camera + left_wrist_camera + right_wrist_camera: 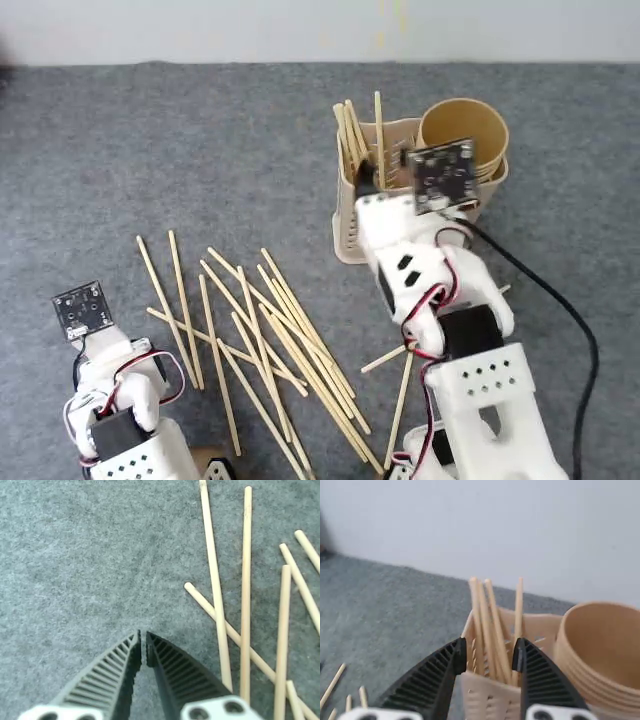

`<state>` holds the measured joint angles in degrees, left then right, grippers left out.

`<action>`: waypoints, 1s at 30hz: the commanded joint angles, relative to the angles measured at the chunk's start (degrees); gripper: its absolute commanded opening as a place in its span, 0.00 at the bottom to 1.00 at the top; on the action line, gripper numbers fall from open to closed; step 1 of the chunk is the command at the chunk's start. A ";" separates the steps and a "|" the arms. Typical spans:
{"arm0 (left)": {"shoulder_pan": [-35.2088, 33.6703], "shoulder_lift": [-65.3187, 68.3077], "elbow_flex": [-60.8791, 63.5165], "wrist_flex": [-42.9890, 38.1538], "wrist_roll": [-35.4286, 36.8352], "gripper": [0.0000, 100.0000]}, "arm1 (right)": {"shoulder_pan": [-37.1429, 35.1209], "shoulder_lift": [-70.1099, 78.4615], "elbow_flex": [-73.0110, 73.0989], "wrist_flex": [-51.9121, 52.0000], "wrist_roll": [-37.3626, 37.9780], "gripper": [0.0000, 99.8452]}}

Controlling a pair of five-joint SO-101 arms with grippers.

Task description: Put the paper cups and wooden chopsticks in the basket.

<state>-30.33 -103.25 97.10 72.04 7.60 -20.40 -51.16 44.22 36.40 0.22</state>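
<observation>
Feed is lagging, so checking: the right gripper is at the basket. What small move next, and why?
Probably lift the right gripper clear of the basket: its jaws stand open, the chopsticks between them stand in the basket, and many loose chopsticks lie on the carpet.

cups in basket, loose chopsticks left
</observation>
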 commanded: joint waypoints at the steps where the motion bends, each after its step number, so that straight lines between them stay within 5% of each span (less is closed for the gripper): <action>1: 0.18 -0.79 -0.66 -0.18 -0.09 0.02 | -4.44 -1.98 -4.84 12.09 -0.62 0.16; 11: 0.18 -0.79 -0.66 -0.18 -0.09 0.02 | -17.01 5.85 -4.75 27.12 -5.45 0.16; 30: 0.18 -0.79 -0.66 -0.18 -0.09 0.02 | -22.55 48.66 -16.35 15.43 -5.89 0.16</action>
<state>-30.33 -103.25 97.10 72.04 7.60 -42.73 -5.80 33.49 53.01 -5.23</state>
